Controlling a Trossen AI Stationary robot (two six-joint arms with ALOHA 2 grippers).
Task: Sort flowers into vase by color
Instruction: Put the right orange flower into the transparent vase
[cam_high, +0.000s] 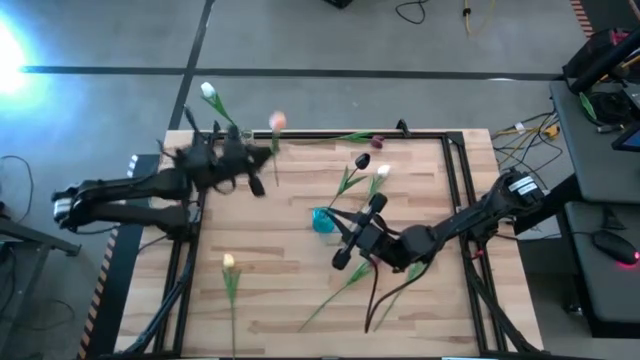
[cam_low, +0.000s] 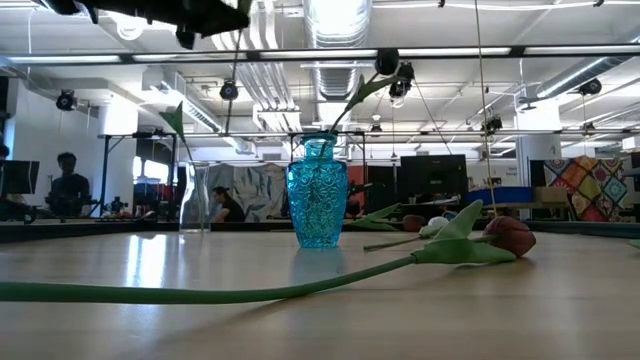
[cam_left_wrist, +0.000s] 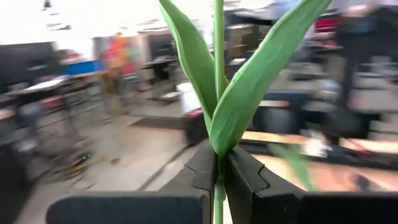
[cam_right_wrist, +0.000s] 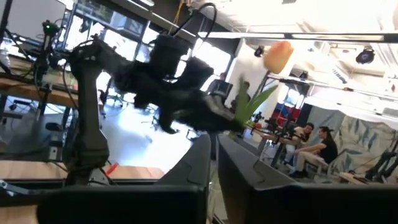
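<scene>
While the right gripper (cam_high: 352, 240) is held high above the table (cam_high: 290, 290) beside the blue vase (cam_high: 322, 220), fingers together on nothing, the left gripper (cam_left_wrist: 219, 177), raised near the far edge, clamps a peach tulip (cam_high: 277, 121) by its stem.

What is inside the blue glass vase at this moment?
The blue vase holds one flower: a green stem rises from its neck to a dark head. The patterned glass hides the lower stem, so I cannot tell how deep it sits or whether there is water.
</scene>
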